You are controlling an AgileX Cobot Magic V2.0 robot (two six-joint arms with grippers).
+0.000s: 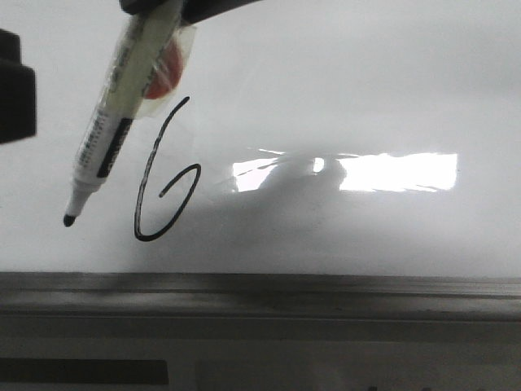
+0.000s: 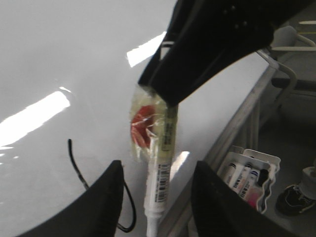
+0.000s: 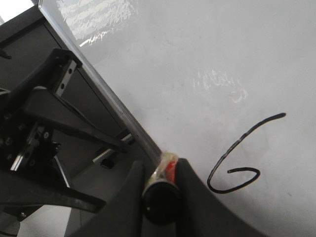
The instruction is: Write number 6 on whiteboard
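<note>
the 6 (image 1: 167, 171) sits on the lower left part of the whiteboard (image 1: 366, 90), a little above its near rail (image 1: 326, 293). it is a thin black line, slanted, with a long upper stroke and a loop that ends in a point.

just left of it hangs the marker (image 1: 114, 122), tilted, its black tip (image 1: 70, 220) down and to the left, level with the loop of the 6. whether the tip touches the board cannot be told. the barrel is pale yellow-white with a black label and a barcode. its upper part is wrapped in crinkled clear tape (image 1: 163, 69) over something red.

the right gripper (image 3: 160, 182) comes down from above the board and is clenched on the marker's top end; in the right wrist view the round black butt sits pinched between its two dark fingers.

the left gripper (image 2: 158, 170) is released: its black fingers (image 2: 98, 207) stand wide apart and grip nothing. the marker's lower barrel shows between them in the left wrist view. in the front view a dark block at the left edge is probably this arm.

the board is glossy pale grey with a bright rectangular reflection (image 1: 399, 171) right of the 6. the rail is dull grey metal. off the board's edge a white ribbed tray (image 2: 249, 180) holds several markers, and a shoe (image 2: 296, 197) stands beside it.
</note>
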